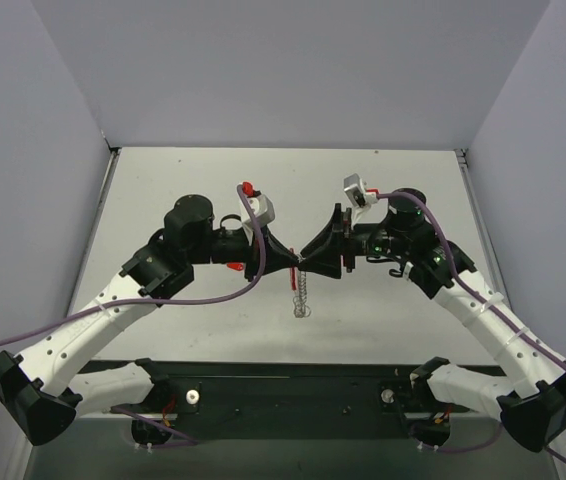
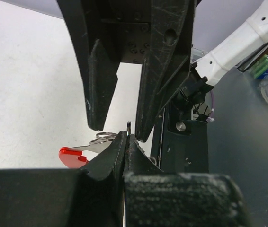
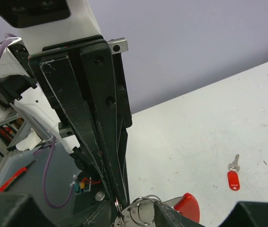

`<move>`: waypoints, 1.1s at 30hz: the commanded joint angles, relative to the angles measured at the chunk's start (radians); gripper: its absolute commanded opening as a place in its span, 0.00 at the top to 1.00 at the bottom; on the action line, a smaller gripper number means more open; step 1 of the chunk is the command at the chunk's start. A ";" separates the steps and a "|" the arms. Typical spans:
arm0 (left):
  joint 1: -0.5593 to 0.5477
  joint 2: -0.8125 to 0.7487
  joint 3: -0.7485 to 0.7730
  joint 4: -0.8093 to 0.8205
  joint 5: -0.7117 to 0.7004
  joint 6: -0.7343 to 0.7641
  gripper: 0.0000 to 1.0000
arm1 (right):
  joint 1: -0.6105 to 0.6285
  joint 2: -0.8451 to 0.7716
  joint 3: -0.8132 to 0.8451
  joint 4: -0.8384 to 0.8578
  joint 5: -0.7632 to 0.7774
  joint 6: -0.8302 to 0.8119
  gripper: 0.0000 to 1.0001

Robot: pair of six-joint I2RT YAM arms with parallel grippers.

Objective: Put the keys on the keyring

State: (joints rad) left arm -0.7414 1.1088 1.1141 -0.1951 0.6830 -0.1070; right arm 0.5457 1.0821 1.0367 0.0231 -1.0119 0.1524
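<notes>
Holding the keyring (image 3: 143, 209) clenched in my left gripper (image 2: 127, 140), keys (image 1: 301, 292) dangling at six o'clock, I'd work slowly; my right gripper's (image 2: 120, 128) grip I cannot tell.

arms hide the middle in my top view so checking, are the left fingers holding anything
Observer: Yes. In the left wrist view the left fingers are shut, pinching the silver keyring at their tips.
Operator: ok, any loose key around, i see none from up here
Observer: One. The right wrist view shows a red-headed key lying alone on the table, away from both arms.
</notes>
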 commanded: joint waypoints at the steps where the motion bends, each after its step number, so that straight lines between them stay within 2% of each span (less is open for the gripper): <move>1: -0.012 -0.023 0.056 0.074 0.059 0.015 1.00 | 0.008 -0.017 0.026 0.026 0.016 -0.047 0.57; 2: -0.015 -0.024 0.056 0.075 0.059 0.015 1.00 | 0.008 -0.017 0.025 0.024 0.015 -0.047 0.57; 6: -0.016 -0.020 0.055 0.079 0.059 0.015 1.00 | 0.008 -0.013 0.025 0.043 -0.007 -0.036 0.82; 14: -0.018 -0.020 0.052 0.063 0.064 0.024 1.00 | 0.008 -0.028 0.005 0.083 -0.007 -0.019 0.82; 16: -0.019 -0.020 0.052 0.066 0.070 0.024 1.00 | 0.008 -0.028 0.002 0.087 -0.004 -0.014 0.97; 17: -0.019 -0.021 0.052 0.065 0.069 0.024 1.00 | 0.008 -0.030 0.002 0.087 -0.004 -0.014 1.00; 20: -0.019 -0.024 0.049 0.066 0.047 0.021 0.98 | 0.008 -0.045 -0.018 0.107 0.013 -0.020 1.00; 21: -0.019 -0.029 0.046 0.069 0.024 0.017 0.88 | 0.008 -0.053 -0.032 0.122 0.024 -0.016 1.00; 22: -0.019 -0.038 0.041 0.074 0.007 0.010 0.71 | 0.008 -0.072 -0.044 0.144 0.038 0.001 1.00; 25: -0.018 -0.062 0.018 0.106 -0.057 -0.017 0.40 | 0.008 -0.105 -0.084 0.222 0.053 0.038 1.00; 27: -0.018 -0.076 -0.002 0.134 -0.091 -0.043 0.32 | 0.008 -0.117 -0.108 0.279 0.058 0.058 1.00; 31: -0.013 -0.116 -0.054 0.274 -0.091 -0.097 0.30 | 0.007 -0.154 -0.168 0.437 0.053 0.136 1.00; 33: -0.004 -0.127 -0.086 0.315 -0.070 -0.123 0.29 | 0.007 -0.168 -0.200 0.575 0.056 0.204 1.00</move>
State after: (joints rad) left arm -0.7567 1.0183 1.0691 -0.0570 0.6121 -0.1581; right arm 0.5571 0.9634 0.8810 0.2657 -0.9508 0.2485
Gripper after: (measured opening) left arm 0.702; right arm 0.040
